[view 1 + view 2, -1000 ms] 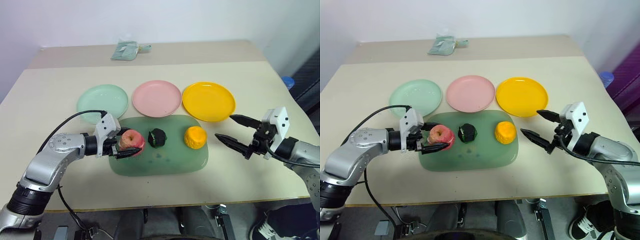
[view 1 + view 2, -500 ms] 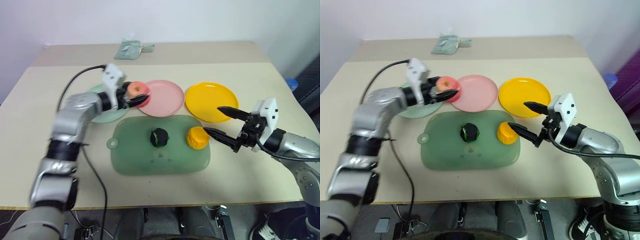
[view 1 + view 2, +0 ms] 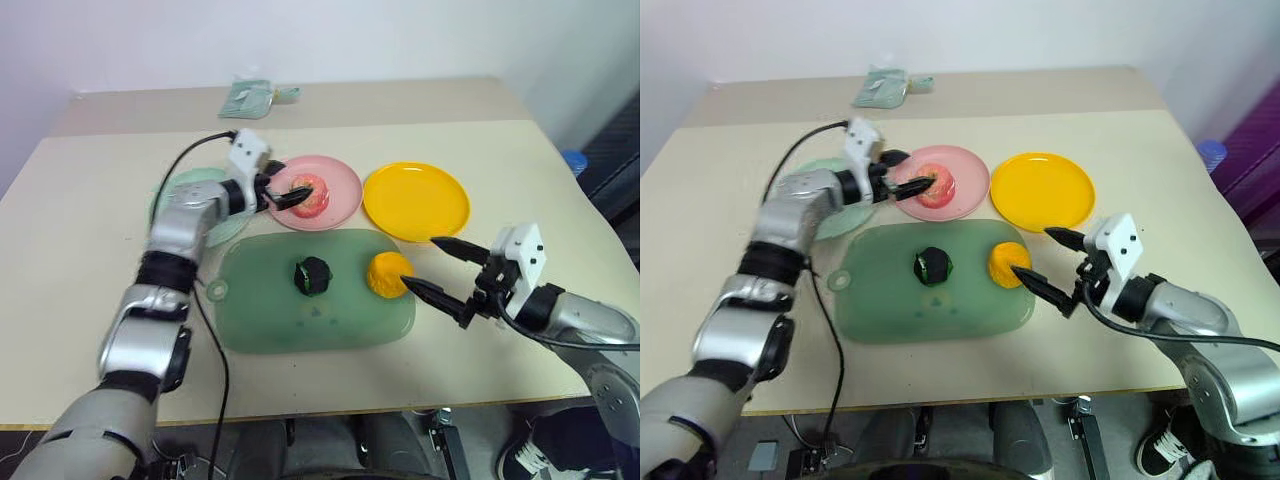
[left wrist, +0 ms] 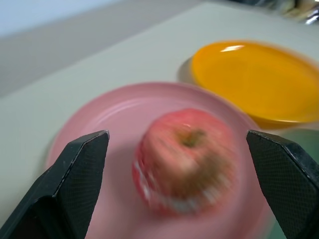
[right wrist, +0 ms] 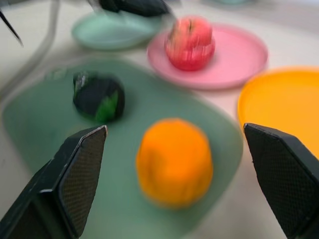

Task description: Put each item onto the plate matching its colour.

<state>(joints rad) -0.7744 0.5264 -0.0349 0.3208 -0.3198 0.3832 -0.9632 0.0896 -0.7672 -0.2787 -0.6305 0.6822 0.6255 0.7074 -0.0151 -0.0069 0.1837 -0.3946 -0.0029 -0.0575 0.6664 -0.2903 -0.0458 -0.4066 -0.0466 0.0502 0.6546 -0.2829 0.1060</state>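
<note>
- The green board (image 3: 330, 325) lies on the table (image 3: 90, 220) just in front of three plates: mint (image 3: 170, 195), pink (image 3: 340, 180) and yellow (image 3: 415, 200).
- The right arm reaches in low from the right, near level and angled toward the board. The right gripper (image 3: 433, 270) has its jaws spread wide and holds nothing. One tip sits just beside the orange (image 3: 389, 274); I cannot tell if it touches.
- The left arm stretches forward over the mint plate. The left gripper (image 3: 908, 172) points at the pink plate with jaws wide apart, one finger on each side of the apple (image 3: 309, 192), gripping nothing.
- The apple sits on the pink plate, its stem roughly upward. It looks firm and smooth, so it could roll if nudged.
- The orange stands on the board's right end, near the yellow plate. It looks stiff, light and slightly ribbed; a hold across its widest middle seems safest.
- The dark ball (image 3: 313, 275) rests mid-board, well apart from the mint plate. Its lumpy skin should give fingers purchase, taken across the middle.
</note>
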